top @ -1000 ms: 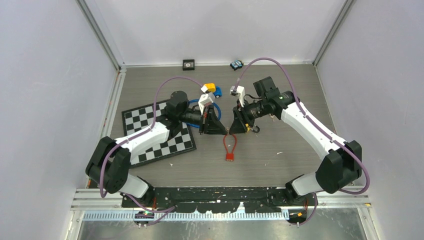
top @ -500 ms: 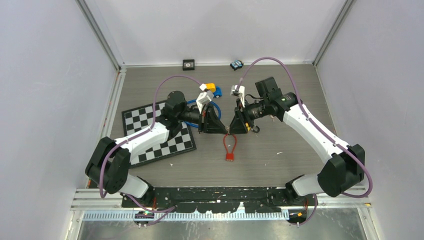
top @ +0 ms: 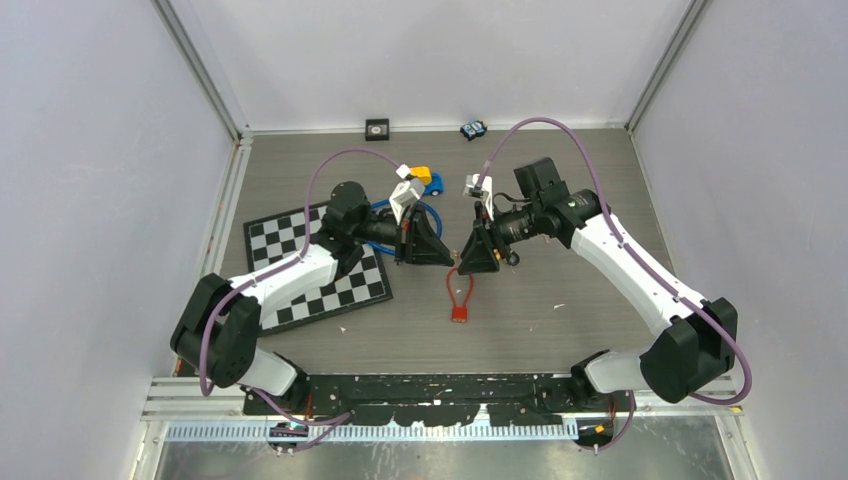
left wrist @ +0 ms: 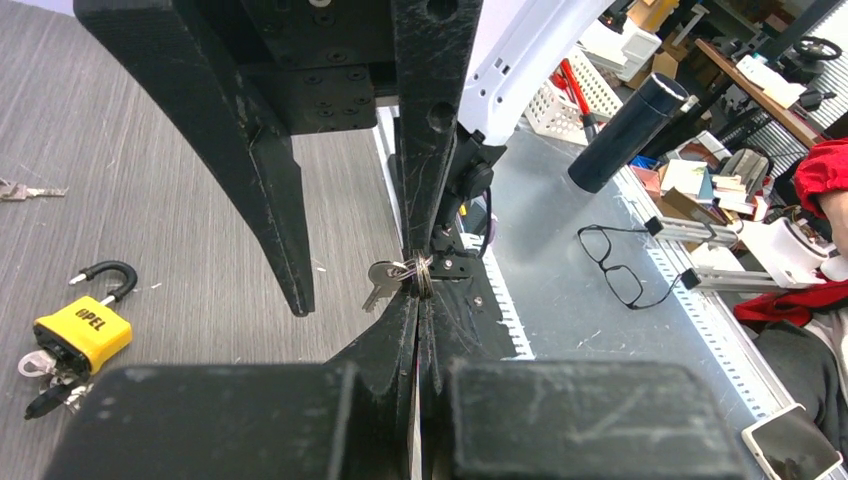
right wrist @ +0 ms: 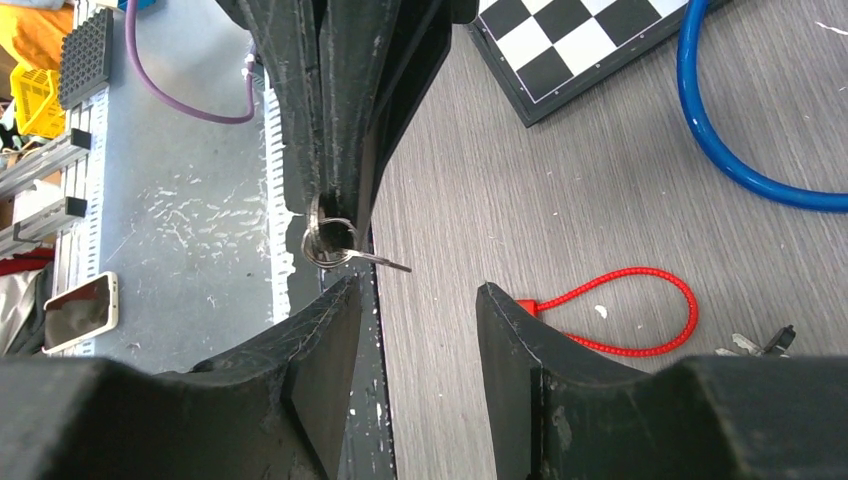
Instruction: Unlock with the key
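Observation:
My left gripper point(left wrist: 420, 296) point(top: 446, 260) is shut on a key ring point(left wrist: 421, 276), and a small silver key point(left wrist: 382, 281) hangs from the ring just off the fingertips. My right gripper point(right wrist: 418, 293) point(top: 463, 260) faces it tip to tip and is open, nothing between its fingers. Its left fingertip sits just below the key ring point(right wrist: 326, 241) and key point(right wrist: 381, 262). A red cable lock point(top: 459, 296) point(right wrist: 622, 311) lies on the table right under both grippers. A yellow padlock point(left wrist: 82, 326) with its own keys lies further off.
A checkerboard point(top: 318, 262) lies under the left arm. A blue cable loop point(top: 432, 214) point(right wrist: 735, 150) lies behind the grippers, beside a yellow and blue object point(top: 424, 177). Loose keys point(left wrist: 22, 190) lie on the wood. Two small items point(top: 377, 127) point(top: 473, 129) sit by the back wall.
The right arm has swung slightly right, its gripper no closer to the left gripper's tip. The left gripper stays shut on the key ring.

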Available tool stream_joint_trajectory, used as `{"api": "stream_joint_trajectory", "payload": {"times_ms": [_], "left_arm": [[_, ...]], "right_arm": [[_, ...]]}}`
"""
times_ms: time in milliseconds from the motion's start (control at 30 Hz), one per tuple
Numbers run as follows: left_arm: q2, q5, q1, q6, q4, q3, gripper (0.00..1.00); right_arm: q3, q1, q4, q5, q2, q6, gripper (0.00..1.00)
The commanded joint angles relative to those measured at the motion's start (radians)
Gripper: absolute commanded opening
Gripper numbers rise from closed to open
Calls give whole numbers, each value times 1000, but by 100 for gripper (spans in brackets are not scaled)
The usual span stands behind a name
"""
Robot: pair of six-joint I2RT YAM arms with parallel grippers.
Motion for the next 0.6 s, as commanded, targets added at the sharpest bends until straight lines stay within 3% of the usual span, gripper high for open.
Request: {"api": "stream_joint_trajectory", "payload": {"times_ms": [0,567], "left_arm": [[-1,29,4,-61,117,-9,0],[-28,20,3,-66,122,-39,0]], "right_arm": [[5,8,57,-25,-14,-26,52],[56,63,54,-19,26,-35,49]]}}
